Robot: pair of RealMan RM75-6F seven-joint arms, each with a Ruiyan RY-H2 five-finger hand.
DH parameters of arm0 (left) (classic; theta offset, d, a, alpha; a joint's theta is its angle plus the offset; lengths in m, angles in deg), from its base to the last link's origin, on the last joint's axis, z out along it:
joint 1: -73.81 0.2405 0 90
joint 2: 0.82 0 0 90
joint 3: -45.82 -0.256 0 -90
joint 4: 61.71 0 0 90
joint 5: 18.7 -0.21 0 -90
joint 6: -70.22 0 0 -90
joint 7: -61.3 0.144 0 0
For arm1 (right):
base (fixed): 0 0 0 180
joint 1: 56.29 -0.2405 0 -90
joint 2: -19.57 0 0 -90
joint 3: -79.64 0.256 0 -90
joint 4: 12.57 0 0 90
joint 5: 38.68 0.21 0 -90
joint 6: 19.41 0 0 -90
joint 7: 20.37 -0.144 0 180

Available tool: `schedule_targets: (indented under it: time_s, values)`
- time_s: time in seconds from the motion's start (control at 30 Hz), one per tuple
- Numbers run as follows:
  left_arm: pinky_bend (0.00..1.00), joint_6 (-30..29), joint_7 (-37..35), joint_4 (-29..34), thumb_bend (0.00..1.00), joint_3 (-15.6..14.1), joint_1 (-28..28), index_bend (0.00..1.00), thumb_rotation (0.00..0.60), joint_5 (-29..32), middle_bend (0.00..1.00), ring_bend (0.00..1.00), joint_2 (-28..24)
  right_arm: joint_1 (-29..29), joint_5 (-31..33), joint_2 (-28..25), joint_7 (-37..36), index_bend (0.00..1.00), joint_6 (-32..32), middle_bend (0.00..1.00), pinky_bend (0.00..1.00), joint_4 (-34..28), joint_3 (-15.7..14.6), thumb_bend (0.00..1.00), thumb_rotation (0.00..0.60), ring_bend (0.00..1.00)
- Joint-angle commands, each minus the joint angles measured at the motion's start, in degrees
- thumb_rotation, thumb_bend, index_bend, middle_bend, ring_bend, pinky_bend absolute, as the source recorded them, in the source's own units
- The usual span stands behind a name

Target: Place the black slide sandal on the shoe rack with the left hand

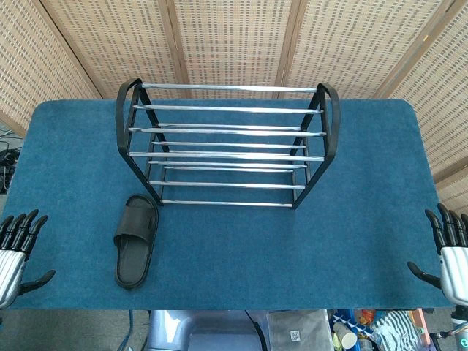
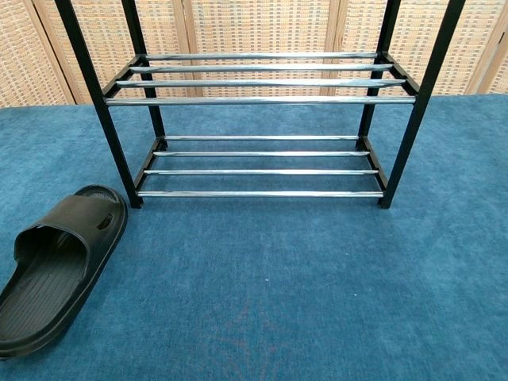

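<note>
The black slide sandal (image 1: pixel 136 240) lies flat on the blue table cover, toe toward the rack, just in front of the rack's left foot; the chest view shows the sandal (image 2: pixel 59 266) at lower left. The shoe rack (image 1: pixel 228 143) with black frame and chrome bars stands at the table's middle back, its tiers bare; in the chest view the rack (image 2: pixel 262 99) fills the upper half. My left hand (image 1: pixel 16 252) hovers off the table's left front corner, fingers spread, holding nothing. My right hand (image 1: pixel 452 254) hangs at the right front corner, fingers apart, also holding nothing.
The blue table cover (image 1: pixel 241 256) spreads wide in front of the rack. Woven wicker screens (image 1: pixel 234 36) stand behind the table. Clutter of small items lies on the floor below the front edge at right (image 1: pixel 365 329).
</note>
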Motion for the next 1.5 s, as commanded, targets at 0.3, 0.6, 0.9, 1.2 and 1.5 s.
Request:
schedule_targets:
  time_s: [0.3, 0.6, 0.9, 1.2, 1.5]
  values:
    - [0.0, 4.76, 1.71, -5.7, 0.14, -0.13, -4.15, 0.0, 0.6, -4.2, 0.0, 0.0, 1.21, -0.31, 0.72, 0.03, -0.26, 0.0, -1.24, 0.0, 0.0, 0.24, -0.08, 0.0, 0.6, 0.0]
    - [0.0, 1.63, -10.3, -37.65, 0.14, -2.7, -18.64, 0.0, 0.6, -28.86, 0.0, 0.0, 9.24, -0.69, 3.44, 1.02, 2.56, 0.0, -2.19, 0.0, 0.0, 0.2, 0.86, 0.0, 0.6, 0.0]
    - [0.0, -5.85, -18.68, -62.61, 0.14, -10.42, -28.08, 0.0, 0.6, -42.51, 0.0, 0.0, 18.85, -1.14, 5.05, 2.7, 6.61, 0.0, -3.19, 0.0, 0.0, 1.0, 0.95, 0.0, 0.6, 0.0]
    - [0.0, -4.92, -20.27, -69.36, 0.14, -14.18, -32.59, 0.0, 0.6, -42.87, 0.0, 0.0, 24.92, -1.49, 6.27, 3.05, 7.02, 0.0, -4.26, 0.0, 0.0, 1.57, 1.15, 0.0, 0.6, 0.0]
    - [0.0, 0.16, -18.86, -67.48, 0.14, -16.73, -37.68, 0.0, 0.6, -41.77, 0.0, 0.0, 26.7, -1.46, 7.7, 2.35, 5.24, 0.0, -4.72, 0.0, 0.0, 1.81, 1.77, 0.0, 0.6, 0.0]
